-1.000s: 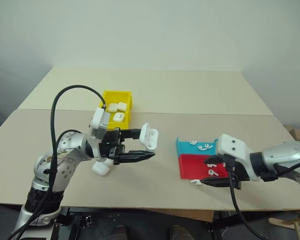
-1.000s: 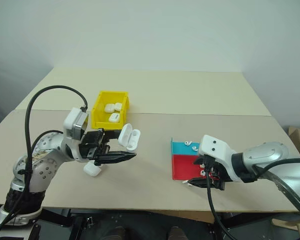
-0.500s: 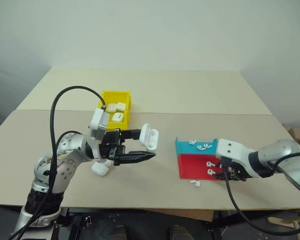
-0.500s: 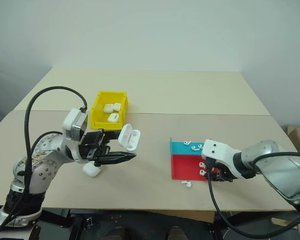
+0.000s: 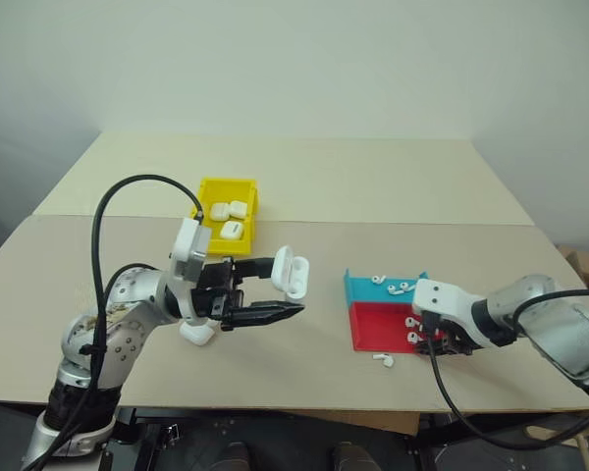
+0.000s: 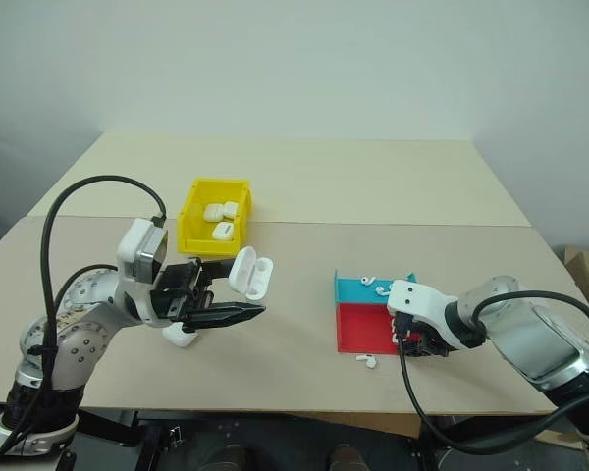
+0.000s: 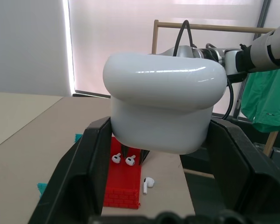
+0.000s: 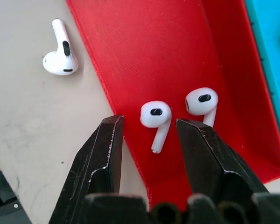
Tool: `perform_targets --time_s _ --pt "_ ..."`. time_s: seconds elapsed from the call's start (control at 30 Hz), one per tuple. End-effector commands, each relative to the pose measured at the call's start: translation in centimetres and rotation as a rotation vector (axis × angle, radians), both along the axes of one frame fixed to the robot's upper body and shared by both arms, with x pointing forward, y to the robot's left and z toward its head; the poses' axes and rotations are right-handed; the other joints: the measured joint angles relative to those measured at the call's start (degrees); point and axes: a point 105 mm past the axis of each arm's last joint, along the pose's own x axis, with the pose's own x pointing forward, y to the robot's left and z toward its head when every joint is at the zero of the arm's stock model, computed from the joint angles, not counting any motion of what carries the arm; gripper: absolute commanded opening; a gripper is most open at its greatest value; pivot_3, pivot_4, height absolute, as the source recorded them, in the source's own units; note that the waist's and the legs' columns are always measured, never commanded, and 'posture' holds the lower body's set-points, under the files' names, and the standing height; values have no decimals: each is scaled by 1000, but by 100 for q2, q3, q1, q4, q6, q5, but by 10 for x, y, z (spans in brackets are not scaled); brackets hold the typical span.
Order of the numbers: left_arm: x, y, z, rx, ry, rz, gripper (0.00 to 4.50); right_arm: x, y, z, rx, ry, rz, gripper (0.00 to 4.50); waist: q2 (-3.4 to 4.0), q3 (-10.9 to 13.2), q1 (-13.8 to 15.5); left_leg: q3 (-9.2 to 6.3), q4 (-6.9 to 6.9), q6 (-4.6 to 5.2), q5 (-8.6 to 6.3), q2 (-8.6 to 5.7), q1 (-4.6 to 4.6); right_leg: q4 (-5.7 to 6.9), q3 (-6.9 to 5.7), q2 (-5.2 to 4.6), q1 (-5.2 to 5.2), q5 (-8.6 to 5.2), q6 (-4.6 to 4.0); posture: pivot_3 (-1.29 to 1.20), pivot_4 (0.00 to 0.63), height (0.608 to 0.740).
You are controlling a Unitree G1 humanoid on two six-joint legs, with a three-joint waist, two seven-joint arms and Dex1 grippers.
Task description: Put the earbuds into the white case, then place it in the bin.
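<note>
Left gripper (image 7: 158, 154) holds the white case (image 5: 292, 272) up, right gripper (image 8: 147, 140) is down over the red tray (image 5: 385, 329).

I see the left fingers clamped on the case, lid flipped open, lifted above the table (image 5: 304, 186) between the yellow bin (image 5: 228, 211) and the tray. Three more cases lie in the bin, another sits on the table under my left hand. Right fingers stand apart, straddling one earbud (image 8: 156, 119) at the tray's red edge, not pinching it; a second earbud (image 8: 203, 103) lies just beside it in the red part. One earbud (image 8: 60, 53) lies on the table just outside the tray. More rest in the tray's teal part.
</note>
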Motion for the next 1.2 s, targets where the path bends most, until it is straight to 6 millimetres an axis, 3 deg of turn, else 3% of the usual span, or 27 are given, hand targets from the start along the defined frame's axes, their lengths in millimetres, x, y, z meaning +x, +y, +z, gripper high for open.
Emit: perform_targets --time_s 0.03,0.23,0.33,0.43,0.67,0.8,0.97,1.07,1.2 --pt "-6 3 9 -15 -48 0 2762 6 1 7 -12 -37 10 2224 0 0 6 0 0 0 0 0 0 0 0 0 0 0 0 0 150 740" --pt "-8 3 9 -13 -49 4 2762 5 0 3 -19 -22 15 2224 0 0 9 0 0 0 0 0 0 0 0 0 1 0 0 0 150 740" --pt "-8 3 10 -13 -50 4 2762 4 0 1 -21 -16 19 1662 0 0 9 0 0 0 0 0 0 0 -1 0 1 0 0 0 150 740" --pt "-8 3 10 -12 -50 4 2762 3 0 0 -23 -15 18 744 0 0 2 0 0 0 0 0 0 0 -1 0 1 0 0 0 150 740" --pt "-9 2 11 -13 -49 0 2762 3 1 5 11 -33 -10 727 0 0 8 0 1 0 0 0 3 1 -1 0 5 0 0 0 150 740" --pt "-9 2 12 -15 -47 -7 2762 -6 13 35 183 -50 -20 727 0 0 15 -1 1 0 0 0 0 1 -1 0 2 0 0 0 150 740" --pt "-4 0 13 -18 -50 -27 2762 -25 38 96 641 -164 67 727 -2 0 18 -8 2 0 0 0 6 1 -5 3 13 1 0 0 150 740" --pt "2 -3 15 -21 -54 -43 2762 -25 48 135 946 -334 91 727 -2 0 17 -16 3 0 0 0 11 -3 -15 4 31 0 0 0 150 740" --pt "11 -8 19 -18 -53 -59 2762 -24 65 171 1224 -416 104 727 -1 0 -12 -17 7 0 0 -1 23 0 -14 3 44 2 1 0 150 740"
